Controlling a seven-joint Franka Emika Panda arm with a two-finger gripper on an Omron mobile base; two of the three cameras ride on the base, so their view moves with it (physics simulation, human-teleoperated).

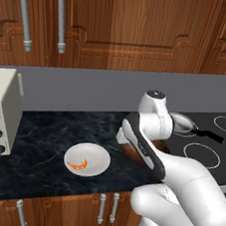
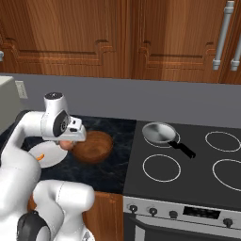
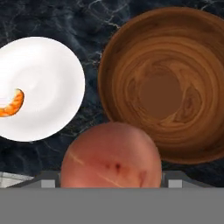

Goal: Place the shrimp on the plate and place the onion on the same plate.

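In my hand view, the round pinkish-brown onion (image 3: 111, 155) sits at bottom centre, pinched in the two-finger gripper (image 3: 111, 183); the fingertips are mostly hidden behind it, so I judge the grip from the onion's position. The small curved orange shrimp (image 3: 11, 105) lies on the round white plate (image 3: 48, 83) at left. The brown wooden bowl (image 3: 166, 83) fills the upper right, just beside the plate on the dark marble counter (image 3: 52, 17).
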